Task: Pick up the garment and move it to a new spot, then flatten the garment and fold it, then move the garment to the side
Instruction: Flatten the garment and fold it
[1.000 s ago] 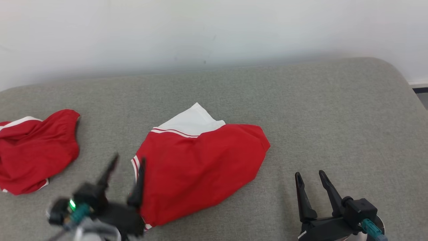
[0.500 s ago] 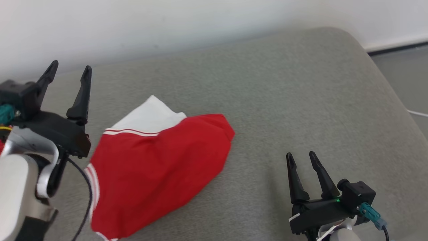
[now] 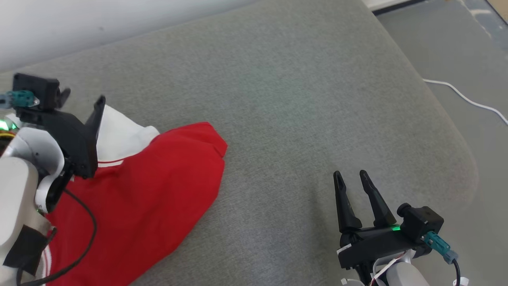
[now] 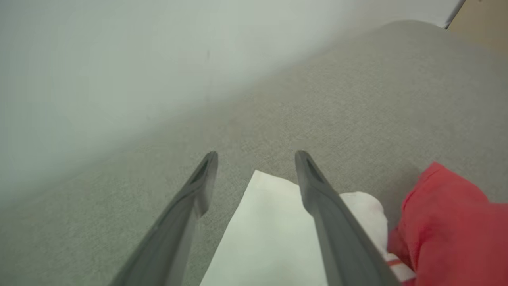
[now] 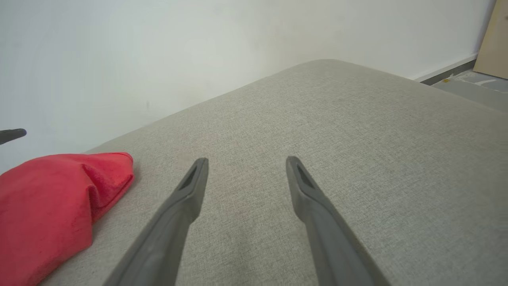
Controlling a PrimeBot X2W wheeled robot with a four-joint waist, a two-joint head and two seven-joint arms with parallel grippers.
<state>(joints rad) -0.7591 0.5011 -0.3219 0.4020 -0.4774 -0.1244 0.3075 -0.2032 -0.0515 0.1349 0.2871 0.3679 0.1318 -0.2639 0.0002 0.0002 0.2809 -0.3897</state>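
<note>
Camera swung right; left gripper [image 3: 82, 97] moved to the garment's [image 3: 151, 186] white end. Head: red garment lies lower left on grey cushion [image 3: 297, 99]; right gripper [image 3: 351, 176] well apart, spread. Left wrist: fingers wide over white cloth. Right wrist: wide, empty.

A grey upholstered cushion [image 3: 301, 99] sat against a white wall [image 3: 79, 24], a white cable [image 3: 464, 97] trailing over the grey floor [image 3: 456, 47] beside it, a beige panel [image 5: 494, 43] near the dark skirting [image 5: 448, 73].
</note>
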